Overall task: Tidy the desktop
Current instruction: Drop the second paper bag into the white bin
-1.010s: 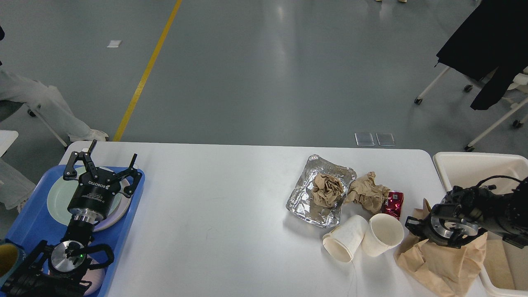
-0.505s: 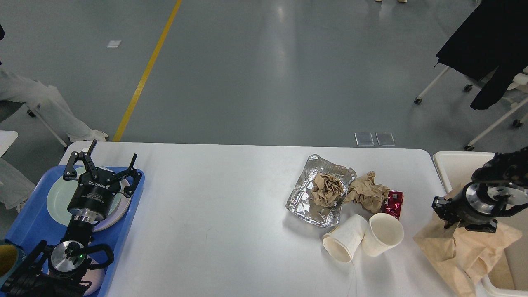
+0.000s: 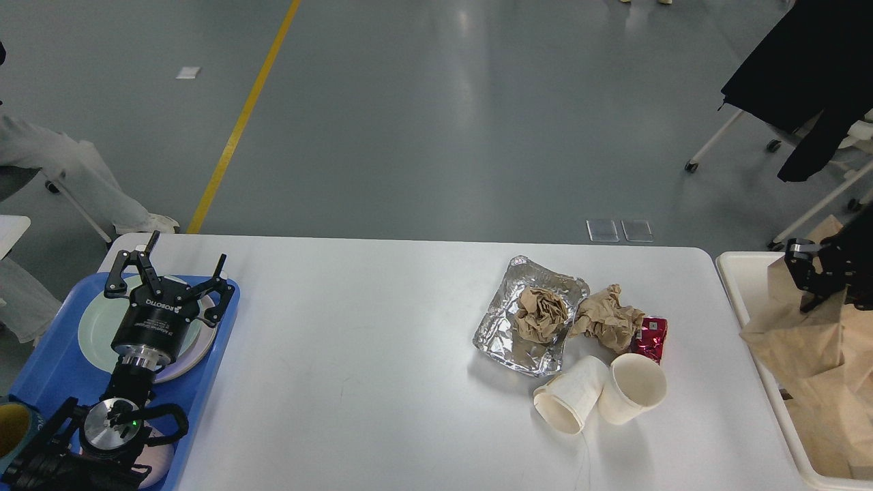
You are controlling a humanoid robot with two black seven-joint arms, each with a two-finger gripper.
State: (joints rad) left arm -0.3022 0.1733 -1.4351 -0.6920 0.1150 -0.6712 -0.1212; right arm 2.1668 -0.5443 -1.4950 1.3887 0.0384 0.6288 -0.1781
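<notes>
The white desktop point(image 3: 382, 354) bears a foil tray point(image 3: 501, 331) with a crumpled brown paper ball point(image 3: 540, 312) in it. Beside it lie a second crumpled brown paper point(image 3: 607, 317), a red wrapper point(image 3: 651, 337) and two white paper cups point(image 3: 569, 395) point(image 3: 634, 387); the left cup is tipped over. My right gripper point(image 3: 810, 274) is at the right edge, shut on a brown paper bag point(image 3: 798, 341) that hangs by the cream bin point(image 3: 733, 273). My left gripper point(image 3: 174, 266) is open and empty above a pale plate point(image 3: 95, 324) on the blue tray point(image 3: 54, 368).
A yellow cup point(image 3: 10, 426) shows at the tray's near left corner. A chair with a black coat point(image 3: 805, 68) stands behind the bin. A person's legs point(image 3: 61, 177) are beyond the table's far left corner.
My right gripper has lifted the brown paper bag off the desktop's right front, straight up. The left arm has not moved.
</notes>
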